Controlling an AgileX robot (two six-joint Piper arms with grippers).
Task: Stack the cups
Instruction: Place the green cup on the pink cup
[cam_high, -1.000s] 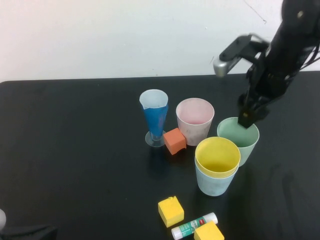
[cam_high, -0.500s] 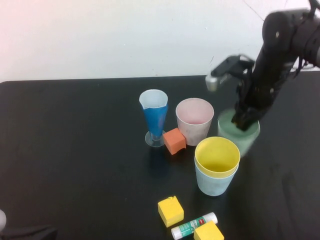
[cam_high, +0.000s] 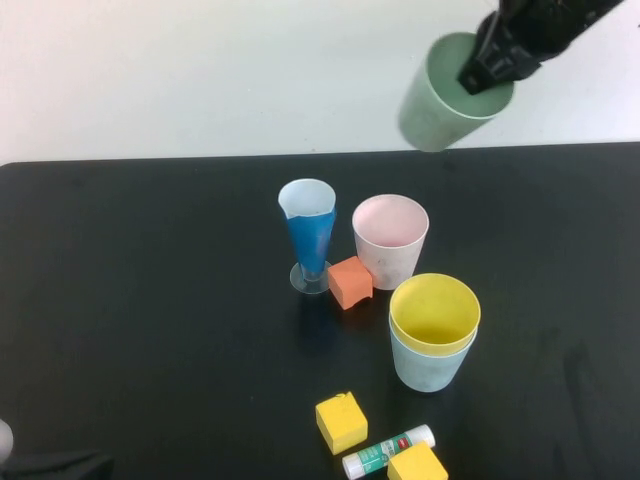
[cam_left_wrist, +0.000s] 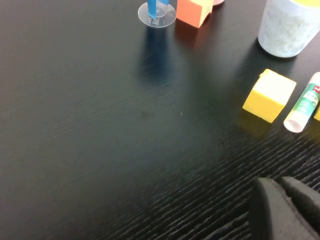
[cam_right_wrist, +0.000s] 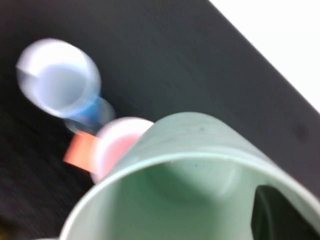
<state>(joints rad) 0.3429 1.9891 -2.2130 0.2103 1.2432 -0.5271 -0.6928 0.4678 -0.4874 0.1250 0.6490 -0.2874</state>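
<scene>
My right gripper (cam_high: 486, 68) is shut on the rim of the green cup (cam_high: 440, 95) and holds it tilted high above the table's far right. In the right wrist view one dark finger (cam_right_wrist: 280, 215) sits inside the green cup (cam_right_wrist: 190, 170). The yellow cup (cam_high: 435, 312) is nested in the light blue cup (cam_high: 428, 368) near the front. Behind them the pink cup (cam_high: 389, 240) stands alone. My left gripper (cam_left_wrist: 280, 184) rests shut and empty low over the table at the near left.
A tall blue conical glass (cam_high: 308, 240) stands left of the pink cup, with an orange block (cam_high: 349, 282) between them. Two yellow blocks (cam_high: 341, 421) (cam_high: 417, 465) and a glue stick (cam_high: 388, 451) lie at the front edge.
My right gripper closed on the green cup's rim and lifted it from the table, up and slightly back. The left arm has not moved.
</scene>
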